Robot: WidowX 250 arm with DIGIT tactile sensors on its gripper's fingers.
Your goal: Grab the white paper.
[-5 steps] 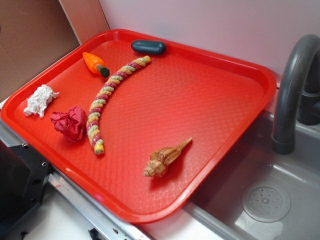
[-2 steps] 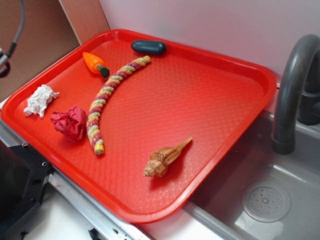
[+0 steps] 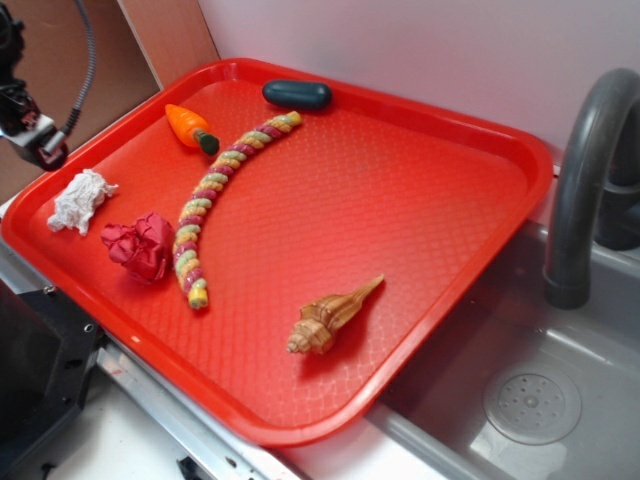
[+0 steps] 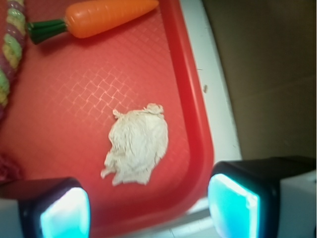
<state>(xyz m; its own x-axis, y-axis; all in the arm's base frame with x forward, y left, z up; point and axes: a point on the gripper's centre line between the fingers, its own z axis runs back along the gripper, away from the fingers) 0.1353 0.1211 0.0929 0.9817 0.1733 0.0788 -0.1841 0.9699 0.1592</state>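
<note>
In the exterior view, the white paper (image 3: 82, 200) lies crumpled in the left corner of the red tray (image 3: 420, 330), just beside the rim, with a red paper wad (image 3: 140, 246) near it toward the tray's front edge. A braided rope (image 3: 222, 205) curves across the tray to the right of a toy carrot (image 3: 190, 128) and the red wad; a dark oblong piece (image 3: 297, 95) sits at the far rim and a seashell (image 3: 333, 315) toward the front. The tool (image 3: 38, 150) hangs at the picture's left edge, above and apart from the paper. A grey faucet (image 3: 585, 180) stands over the sink (image 3: 520, 400) on the right. In the wrist view, the white paper (image 4: 136, 145) rests on the tray floor close to the rim, the carrot (image 4: 101, 19) above it. The tool (image 4: 148, 206) has its fingers (image 4: 233, 201) spread wide, holding nothing.
</note>
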